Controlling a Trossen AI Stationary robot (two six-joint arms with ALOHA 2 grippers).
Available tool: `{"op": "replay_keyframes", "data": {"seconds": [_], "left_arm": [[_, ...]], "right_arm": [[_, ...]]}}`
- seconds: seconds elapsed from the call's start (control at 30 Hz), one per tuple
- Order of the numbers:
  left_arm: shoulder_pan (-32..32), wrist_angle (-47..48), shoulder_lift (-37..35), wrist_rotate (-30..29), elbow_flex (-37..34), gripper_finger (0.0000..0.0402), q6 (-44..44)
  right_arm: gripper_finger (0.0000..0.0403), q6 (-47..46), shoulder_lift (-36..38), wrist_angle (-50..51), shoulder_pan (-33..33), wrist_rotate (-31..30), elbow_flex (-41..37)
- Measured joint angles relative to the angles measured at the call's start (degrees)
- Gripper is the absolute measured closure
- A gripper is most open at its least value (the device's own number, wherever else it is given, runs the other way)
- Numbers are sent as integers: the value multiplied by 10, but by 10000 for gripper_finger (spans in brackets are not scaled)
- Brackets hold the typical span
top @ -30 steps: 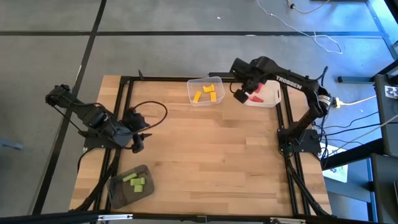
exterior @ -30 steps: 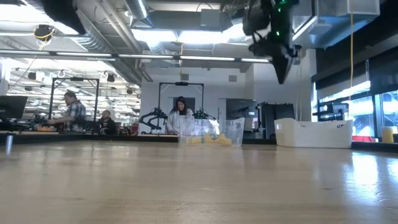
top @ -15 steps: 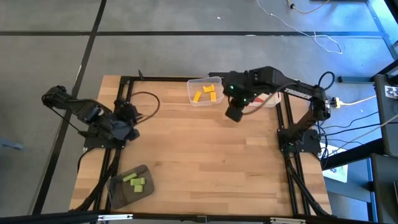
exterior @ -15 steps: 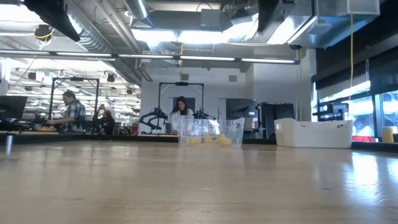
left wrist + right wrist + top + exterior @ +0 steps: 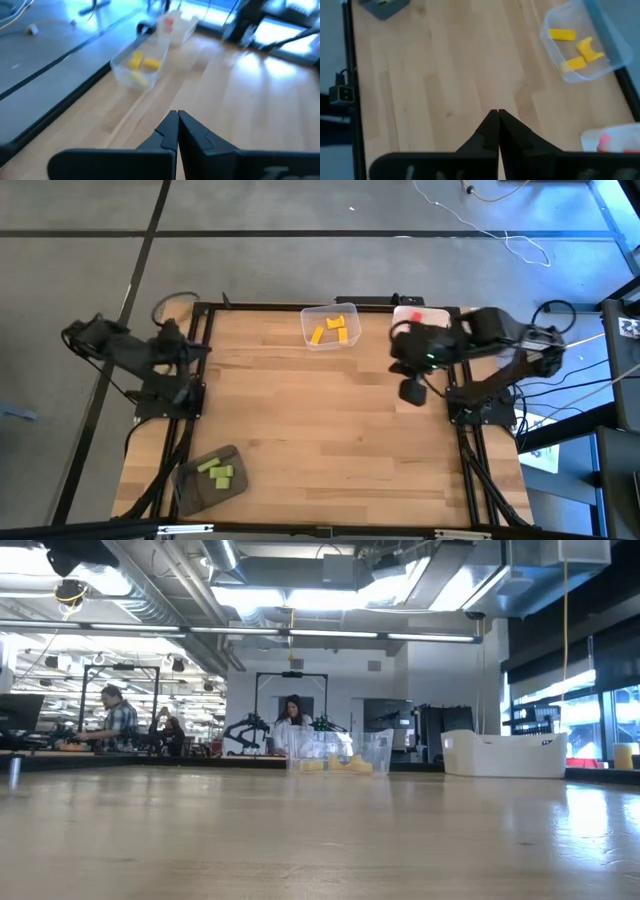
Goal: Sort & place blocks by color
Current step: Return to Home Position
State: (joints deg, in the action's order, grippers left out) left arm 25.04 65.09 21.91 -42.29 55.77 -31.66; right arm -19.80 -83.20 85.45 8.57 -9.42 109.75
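Yellow blocks [image 5: 333, 330] lie in a clear bin [image 5: 312, 340] at the far edge; the left wrist view shows them [image 5: 142, 62], and so does the right wrist view [image 5: 575, 47]. Red blocks [image 5: 411, 319] lie in a white bin [image 5: 435, 312] at the far right, partly behind my right arm. Green blocks [image 5: 215, 471] lie in a dark grey bin [image 5: 192, 488] at the near left. My left gripper [image 5: 177, 117] is shut and empty at the table's left edge [image 5: 190, 348]. My right gripper [image 5: 497, 116] is shut and empty above the right side of the table [image 5: 412, 391].
A black frame [image 5: 200, 360] runs along the table's left, far and right edges. The bare wooden top [image 5: 320, 430] stretches between the three bins. In the low view the clear bin [image 5: 335, 752] and white bin [image 5: 505, 754] stand at the far edge, with people in the room behind.
My right gripper has left the white bin, swung over the table toward the clear bin, then gone toward the near and right edges. My left gripper has drawn back toward the table's far left edge. My right gripper has risen out of the low view.
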Motion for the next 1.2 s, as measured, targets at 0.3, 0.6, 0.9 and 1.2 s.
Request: {"op": "replay_keyframes", "data": {"seconds": [0.3, 0.6, 0.9, 1.2], "left_arm": [[0, -100, -134, 43, 0, 401, 126], [0, -126, -218, 74, 1, 401, 190], [0, -133, -217, 102, 5, 401, 232], [0, -133, -217, 104, 5, 401, 228]], "right_arm": [[403, -143, 153, -26, 61, -89, -167], [403, -171, 321, -200, 114, -111, -386], [403, -126, 477, -362, 136, -121, -574], [403, -79, 643, -451, 136, -124, -689]]}}
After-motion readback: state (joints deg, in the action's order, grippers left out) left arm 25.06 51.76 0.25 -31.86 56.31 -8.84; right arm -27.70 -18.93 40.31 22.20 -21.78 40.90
